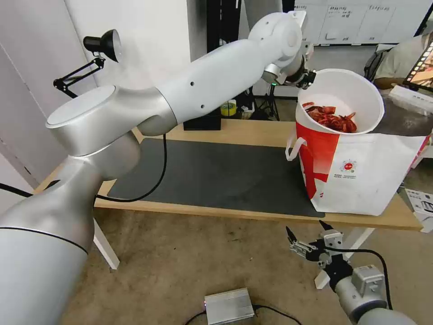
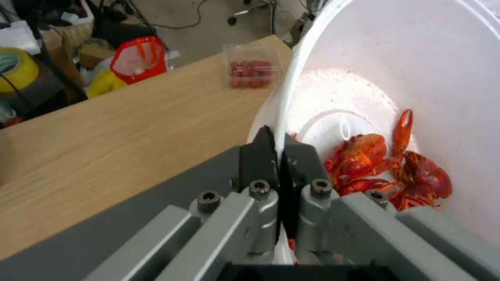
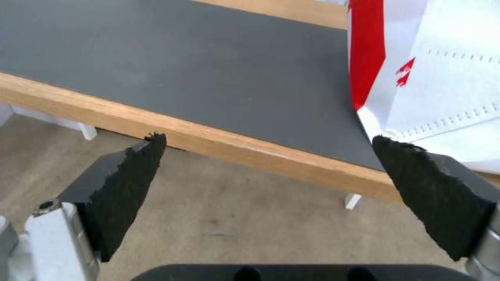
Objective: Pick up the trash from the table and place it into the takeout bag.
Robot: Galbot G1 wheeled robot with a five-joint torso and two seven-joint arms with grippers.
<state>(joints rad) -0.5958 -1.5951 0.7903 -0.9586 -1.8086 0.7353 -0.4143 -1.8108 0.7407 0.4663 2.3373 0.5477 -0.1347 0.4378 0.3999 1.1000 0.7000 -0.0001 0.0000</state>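
Observation:
My left gripper (image 1: 310, 77) is shut on the rim of the white round bowl (image 1: 349, 92), which is tilted steeply at the mouth of the takeout bag (image 1: 365, 174). Red crayfish shells (image 1: 333, 119) lie low inside the bowl. In the left wrist view the fingers (image 2: 255, 154) pinch the bowl rim (image 2: 284, 113), with the shells (image 2: 388, 169) just beyond. A clear plastic box with red bits (image 2: 252, 70) sits farther off on the table (image 2: 130, 117). My right gripper (image 1: 306, 235) hangs open below the table's front edge (image 3: 218, 142), near the bag's bottom corner (image 3: 432, 78).
The dark grey mat (image 1: 216, 174) covers the table's middle. A black desk lamp (image 1: 101, 45), a black box (image 1: 203, 123) and a yellow tape roll (image 1: 228, 108) are at the back. A silver box (image 1: 229, 306) lies on the floor; a cardboard box (image 1: 421, 203) stands right.

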